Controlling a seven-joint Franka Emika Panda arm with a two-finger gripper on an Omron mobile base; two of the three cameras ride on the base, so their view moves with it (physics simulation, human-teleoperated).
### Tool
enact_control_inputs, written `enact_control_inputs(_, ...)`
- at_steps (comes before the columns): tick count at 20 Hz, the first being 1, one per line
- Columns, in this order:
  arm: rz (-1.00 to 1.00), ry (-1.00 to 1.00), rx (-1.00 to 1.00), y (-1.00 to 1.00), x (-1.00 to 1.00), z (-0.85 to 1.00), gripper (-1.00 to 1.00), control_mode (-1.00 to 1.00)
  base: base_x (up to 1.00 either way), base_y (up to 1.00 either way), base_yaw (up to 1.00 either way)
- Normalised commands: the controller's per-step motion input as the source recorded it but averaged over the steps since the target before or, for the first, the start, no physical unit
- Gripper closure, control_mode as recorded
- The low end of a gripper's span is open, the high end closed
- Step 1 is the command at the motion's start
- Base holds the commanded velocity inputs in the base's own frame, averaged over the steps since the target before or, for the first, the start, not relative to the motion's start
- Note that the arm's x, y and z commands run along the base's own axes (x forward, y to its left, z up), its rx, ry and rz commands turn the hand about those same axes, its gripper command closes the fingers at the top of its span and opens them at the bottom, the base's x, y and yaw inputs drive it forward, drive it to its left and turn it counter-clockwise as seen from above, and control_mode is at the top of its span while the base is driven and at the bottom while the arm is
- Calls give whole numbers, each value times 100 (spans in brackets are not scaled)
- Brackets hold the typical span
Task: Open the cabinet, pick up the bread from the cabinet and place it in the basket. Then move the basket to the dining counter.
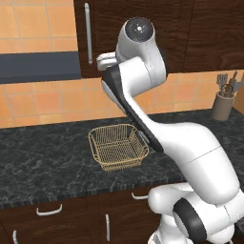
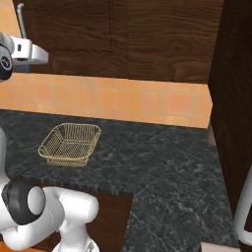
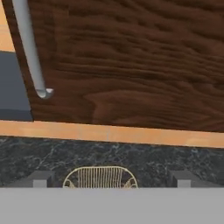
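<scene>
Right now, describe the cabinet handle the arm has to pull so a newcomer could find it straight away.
Start at the black marbled countertop where the wire basket sits, then look up past the orange tiles to the dark wood wall cabinet. The handle is the long vertical silver bar at its left edge. The lower cabinet handles under the counter are short and curved instead.

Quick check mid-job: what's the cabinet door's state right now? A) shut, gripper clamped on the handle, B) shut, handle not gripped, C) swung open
B: the cabinet door sits flush and closed, and the open gripper is short of the handle, touching nothing.
</scene>
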Motion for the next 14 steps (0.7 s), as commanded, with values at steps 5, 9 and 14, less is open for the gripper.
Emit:
enact_control_inputs(5,-1,0,-5,58,25,13,-100,-100,0,0,0)
enact_control_inputs(9,0,0,0,24,59,0,-100,-100,0,0,0)
enact_control_inputs(14,0,0,0,42,49,0,-100,-100,0,0,0)
